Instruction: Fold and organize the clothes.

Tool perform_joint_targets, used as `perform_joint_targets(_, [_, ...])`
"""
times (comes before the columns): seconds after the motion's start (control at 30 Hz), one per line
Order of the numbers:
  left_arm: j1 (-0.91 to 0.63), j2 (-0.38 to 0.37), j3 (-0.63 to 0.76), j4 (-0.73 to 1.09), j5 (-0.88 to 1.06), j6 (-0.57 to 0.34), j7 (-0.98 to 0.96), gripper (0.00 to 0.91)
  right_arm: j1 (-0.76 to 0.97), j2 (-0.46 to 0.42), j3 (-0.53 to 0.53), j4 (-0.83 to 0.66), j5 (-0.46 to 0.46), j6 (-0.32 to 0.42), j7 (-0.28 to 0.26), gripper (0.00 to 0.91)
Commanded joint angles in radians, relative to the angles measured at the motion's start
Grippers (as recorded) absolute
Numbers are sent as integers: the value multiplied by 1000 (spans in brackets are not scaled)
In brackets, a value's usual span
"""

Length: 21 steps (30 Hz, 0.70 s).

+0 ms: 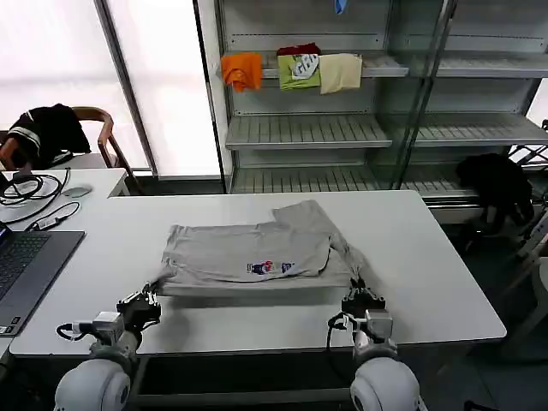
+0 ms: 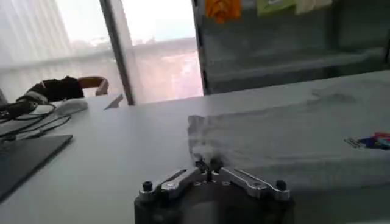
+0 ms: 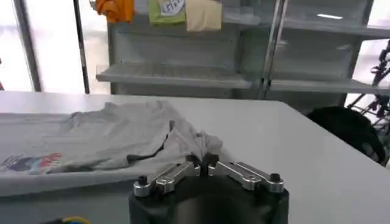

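A light grey short-sleeved shirt [image 1: 248, 248] lies folded across the middle of the white table [image 1: 428, 257], its small multicoloured print [image 1: 272, 268] facing up near the front edge. My left gripper [image 1: 147, 301] is at the shirt's near left corner, shut on the cloth [image 2: 204, 149]. My right gripper [image 1: 361, 300] is at the near right corner, shut on a bunched bit of sleeve [image 3: 201, 143]. The left wrist view has the left gripper [image 2: 207, 165] low over the table with the shirt [image 2: 292, 134] beyond it. The right gripper [image 3: 201, 163] shows likewise in the right wrist view, with the print [image 3: 30, 162] off to one side.
A laptop [image 1: 26, 265], cables [image 1: 30, 184] and a mouse [image 1: 77, 191] lie on the table's left end. A chair [image 1: 98, 128] with a black garment stands behind. The shelves [image 1: 308, 128] hold orange, green and cream clothes; a black garment [image 1: 497, 184] hangs at the right.
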Motion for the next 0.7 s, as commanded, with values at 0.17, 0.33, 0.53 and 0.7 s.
perform_joint_targets(0.17, [157, -17, -22, -28, 3, -32, 6, 20, -184, -12, 2, 68, -33, 26, 5, 0])
perform_joint_targets(0.33, [157, -24, -18, -9, 22, -34, 7, 20, -204, -12, -2, 67, -45, 40, 2, 907])
perform_joint_targets(0.53, [175, -39, -10, -15, 44, -32, 4, 907, -217, -18, -5, 56, -61, 50, -2, 907])
perform_joint_targets(0.7, [191, -45, -11, -51, 44, -33, 0, 907, -218, -17, -6, 45, -72, 71, -2, 907])
